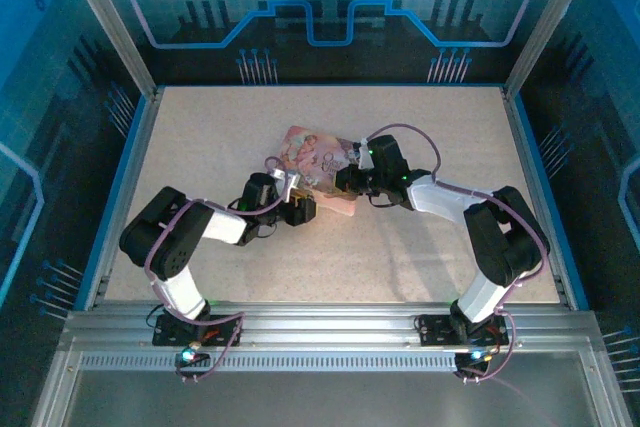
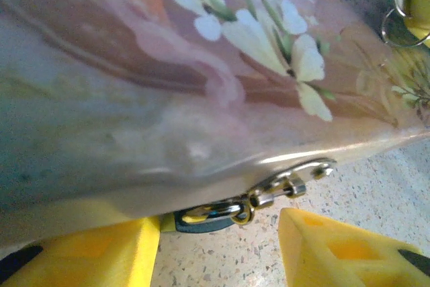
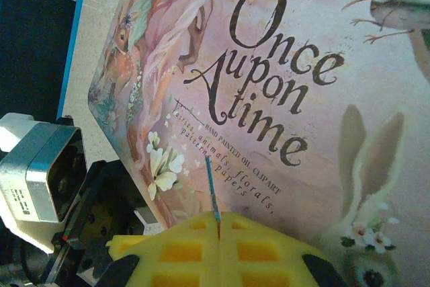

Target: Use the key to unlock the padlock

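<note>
Speckled table [image 1: 200, 147], pink box [image 1: 320, 152] at centre, tiny padlock [image 2: 289, 183] dangling at its edge before half-open left gripper [image 2: 218, 253], likely hard, slippery, best pinched by body; thin key [image 3: 213, 189] clamped in right gripper [image 3: 219, 223].

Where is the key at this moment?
In the right wrist view, the key sticks up from between the shut fingers of the right gripper, over the pink box, just right of its white flowers.

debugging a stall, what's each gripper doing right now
left gripper: open, beside the metal clasp on the pink box
right gripper: shut on the key
</note>
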Action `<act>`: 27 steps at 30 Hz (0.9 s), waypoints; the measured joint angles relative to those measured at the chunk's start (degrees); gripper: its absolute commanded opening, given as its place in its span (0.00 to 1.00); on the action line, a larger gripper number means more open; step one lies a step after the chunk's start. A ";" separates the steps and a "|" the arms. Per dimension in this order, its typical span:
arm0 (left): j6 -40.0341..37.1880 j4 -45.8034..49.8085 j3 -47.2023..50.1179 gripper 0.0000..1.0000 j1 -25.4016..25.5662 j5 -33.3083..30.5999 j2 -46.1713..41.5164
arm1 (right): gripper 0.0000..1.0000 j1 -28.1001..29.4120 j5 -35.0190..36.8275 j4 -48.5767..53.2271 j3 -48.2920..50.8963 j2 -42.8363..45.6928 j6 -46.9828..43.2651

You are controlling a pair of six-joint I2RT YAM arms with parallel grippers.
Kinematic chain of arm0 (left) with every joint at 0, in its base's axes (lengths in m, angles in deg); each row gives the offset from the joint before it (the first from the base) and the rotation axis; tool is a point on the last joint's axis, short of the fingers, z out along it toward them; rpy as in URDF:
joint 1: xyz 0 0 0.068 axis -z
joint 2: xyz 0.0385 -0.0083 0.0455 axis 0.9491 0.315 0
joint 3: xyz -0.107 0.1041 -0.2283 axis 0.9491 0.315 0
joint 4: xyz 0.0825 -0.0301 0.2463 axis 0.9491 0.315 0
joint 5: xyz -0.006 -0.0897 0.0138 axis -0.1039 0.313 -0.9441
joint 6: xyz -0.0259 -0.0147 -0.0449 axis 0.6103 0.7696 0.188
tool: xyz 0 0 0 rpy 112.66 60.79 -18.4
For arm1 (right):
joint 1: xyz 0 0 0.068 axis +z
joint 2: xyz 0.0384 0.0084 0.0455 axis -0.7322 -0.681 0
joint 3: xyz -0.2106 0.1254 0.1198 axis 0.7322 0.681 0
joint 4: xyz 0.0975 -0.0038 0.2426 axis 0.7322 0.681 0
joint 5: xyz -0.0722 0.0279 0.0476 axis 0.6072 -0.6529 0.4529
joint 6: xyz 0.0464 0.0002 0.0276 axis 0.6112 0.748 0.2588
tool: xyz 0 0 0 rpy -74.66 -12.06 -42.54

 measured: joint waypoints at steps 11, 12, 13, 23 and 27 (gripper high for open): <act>0.00 1.31 -0.98 0.44 1.55 -1.51 0.11 | 0.00 0.35 0.07 -0.24 -0.07 -0.09 0.02; 0.00 1.38 -1.01 0.43 1.62 -1.60 0.11 | 0.00 0.44 0.07 -0.24 -0.07 -0.11 0.02; -0.02 1.49 -1.07 0.43 1.73 -1.73 0.11 | 0.00 0.52 0.07 -0.24 -0.07 -0.11 0.02; 0.00 3.04 -1.84 0.31 2.40 -3.26 0.11 | 0.00 0.70 0.20 -0.37 -0.11 -0.20 0.02; 0.00 3.26 -1.88 0.28 2.40 -3.67 0.09 | 0.00 0.70 0.22 -0.42 -0.11 -0.20 0.02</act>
